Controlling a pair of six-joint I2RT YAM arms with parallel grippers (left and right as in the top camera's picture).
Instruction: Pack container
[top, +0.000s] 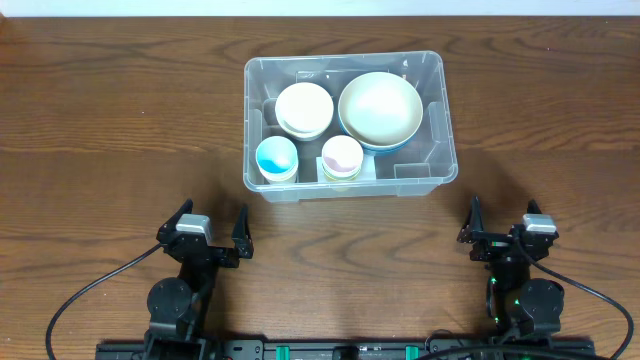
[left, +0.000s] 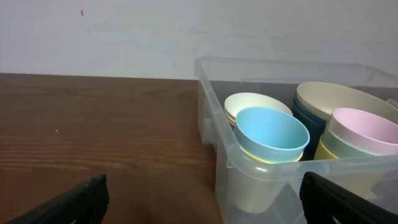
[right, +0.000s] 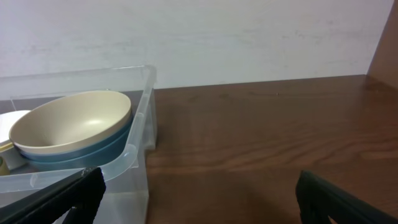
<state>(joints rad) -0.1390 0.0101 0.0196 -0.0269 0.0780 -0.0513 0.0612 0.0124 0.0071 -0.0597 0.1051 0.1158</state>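
The clear plastic container (top: 438, 120) stands at the middle of the table. Inside are a big cream bowl on a blue one (top: 380, 108), a stack of white bowls (top: 304, 109), a blue cup (top: 277, 158) and a pink cup (top: 342, 156). The container also shows in the left wrist view (left: 214, 118) and the right wrist view (right: 140, 134). My left gripper (top: 210, 236) is open and empty near the front edge, left of the container. My right gripper (top: 503, 232) is open and empty at the front right.
The wooden table (top: 100, 120) stretches to both sides of the container. A white wall (left: 124, 31) stands behind the table. Black cables (top: 90, 295) run from both arm bases at the front edge.
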